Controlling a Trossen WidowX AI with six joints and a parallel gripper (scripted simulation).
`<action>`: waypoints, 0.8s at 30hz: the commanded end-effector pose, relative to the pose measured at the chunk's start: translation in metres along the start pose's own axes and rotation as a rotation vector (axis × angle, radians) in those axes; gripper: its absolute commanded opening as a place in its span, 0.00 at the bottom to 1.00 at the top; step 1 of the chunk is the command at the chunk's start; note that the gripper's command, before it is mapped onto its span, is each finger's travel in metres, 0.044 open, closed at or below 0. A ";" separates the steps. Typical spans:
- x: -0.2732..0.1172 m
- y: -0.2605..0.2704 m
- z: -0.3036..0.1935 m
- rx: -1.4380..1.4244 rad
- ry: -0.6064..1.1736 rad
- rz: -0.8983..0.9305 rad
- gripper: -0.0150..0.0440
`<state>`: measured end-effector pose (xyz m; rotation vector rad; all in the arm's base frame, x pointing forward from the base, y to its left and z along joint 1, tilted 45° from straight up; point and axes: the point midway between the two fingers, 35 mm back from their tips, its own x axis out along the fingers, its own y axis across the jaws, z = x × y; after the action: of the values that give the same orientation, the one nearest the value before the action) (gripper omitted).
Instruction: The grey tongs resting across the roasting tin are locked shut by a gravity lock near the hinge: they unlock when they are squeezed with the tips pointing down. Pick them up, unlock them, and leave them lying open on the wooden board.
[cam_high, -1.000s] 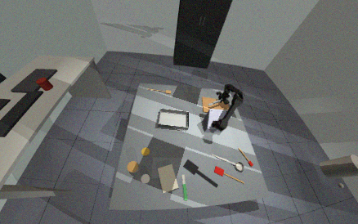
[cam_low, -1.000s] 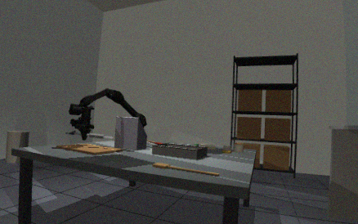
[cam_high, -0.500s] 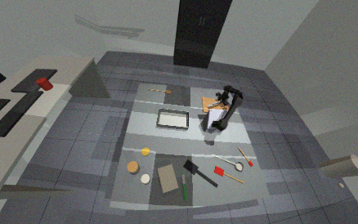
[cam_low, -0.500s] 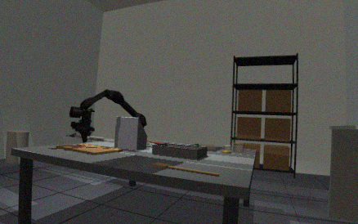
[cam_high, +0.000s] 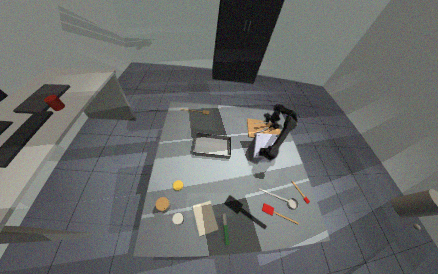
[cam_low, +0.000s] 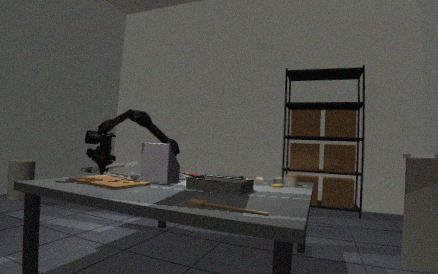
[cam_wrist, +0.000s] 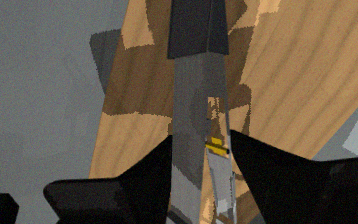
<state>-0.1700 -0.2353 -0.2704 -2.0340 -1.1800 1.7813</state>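
Note:
The grey tongs (cam_wrist: 192, 100) (cam_low: 122, 165) run up the middle of the wrist view, with the dark tips at the top. Their two arms stand spread apart, and a yellow lock piece (cam_wrist: 216, 144) shows between them. My gripper (cam_wrist: 200, 137) (cam_low: 102, 161) (cam_high: 270, 122) stands partly opened, with a finger against each arm, and holds the tongs near the hinge end. The tongs lie almost level, just above the wooden board (cam_wrist: 290, 75) (cam_low: 112, 182) (cam_high: 254, 125). I cannot tell whether they touch it. The roasting tin (cam_high: 211, 135) (cam_low: 220, 184) stands empty to the left of the board.
A white box (cam_high: 261, 145) (cam_low: 157, 162) stands at the arm's base beside the board. A wooden spoon (cam_low: 225, 206) lies near the table's edge. Spatulas, a ladle, a knife, round lids and a block (cam_high: 205, 217) lie at the table's other end.

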 end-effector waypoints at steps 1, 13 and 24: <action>0.000 0.000 0.000 -0.001 0.002 0.001 0.80; -0.029 -0.028 0.006 -0.001 0.003 -0.004 1.00; -0.114 -0.148 0.002 -0.001 0.015 -0.027 1.00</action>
<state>-0.2311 -0.2269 -0.1157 -2.0144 -1.1612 1.7915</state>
